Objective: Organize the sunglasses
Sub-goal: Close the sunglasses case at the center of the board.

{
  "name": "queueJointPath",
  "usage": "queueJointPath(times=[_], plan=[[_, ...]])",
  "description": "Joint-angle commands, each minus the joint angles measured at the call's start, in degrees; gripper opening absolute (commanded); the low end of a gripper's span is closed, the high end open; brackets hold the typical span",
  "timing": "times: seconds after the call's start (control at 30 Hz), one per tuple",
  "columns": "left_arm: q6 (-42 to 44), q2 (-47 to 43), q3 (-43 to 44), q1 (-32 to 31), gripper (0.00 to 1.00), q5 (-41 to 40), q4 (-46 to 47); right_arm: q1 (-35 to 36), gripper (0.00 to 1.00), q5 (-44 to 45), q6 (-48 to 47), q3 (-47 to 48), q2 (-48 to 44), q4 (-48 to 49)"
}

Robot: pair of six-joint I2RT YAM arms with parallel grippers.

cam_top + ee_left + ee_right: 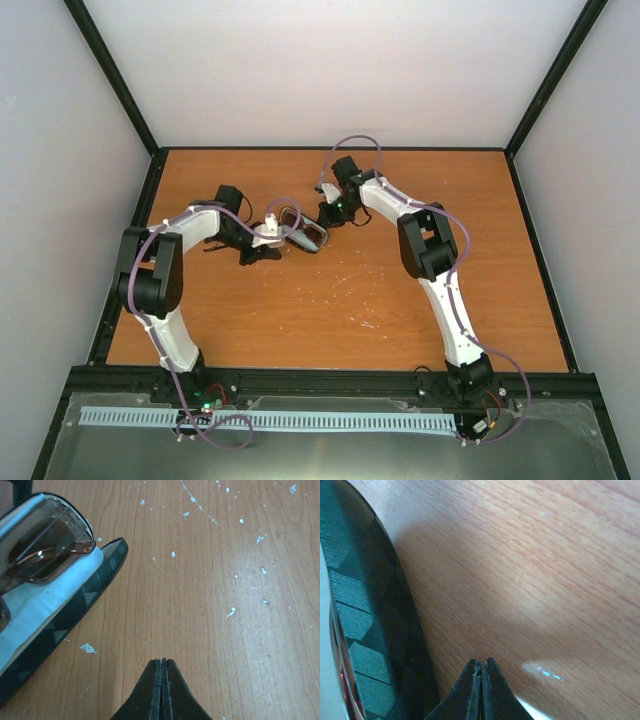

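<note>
While the reddish-brown tinted sunglasses (42, 550) lie inside the open black oblong case (80, 605), you see the left gripper (161, 661) and right gripper (481, 661) pinched fully together, holding nothing, just beside it.

Wood-grain table (225, 580); sunglasses (45, 545) lenses glossy; case (75, 605) ext. matt.

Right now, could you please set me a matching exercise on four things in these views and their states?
Things:
1 sunglasses
2 case
3 left gripper
4 table

States:
A shut, empty
B brown-tinted, lying on pale lining
C black, triangle-patterned
D wooden, white-flecked

Pairs: 1-B, 2-C, 3-A, 4-D
</note>
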Motion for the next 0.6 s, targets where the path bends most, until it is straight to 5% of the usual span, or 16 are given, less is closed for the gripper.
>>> queueJointPath(times=[0.0,0.57], plan=[[-2.45,1.82,1.99,-1.5,0.01,-3.14,1.85,0.29,0.03,-0.79,0.93,-1.7,-1.69,1.18],[-7.99,5.43,3.39,-2.57,0.01,-3.8,11.36,0.58,0.03,-3.77,1.73,-0.76,-2.55,2.21]])
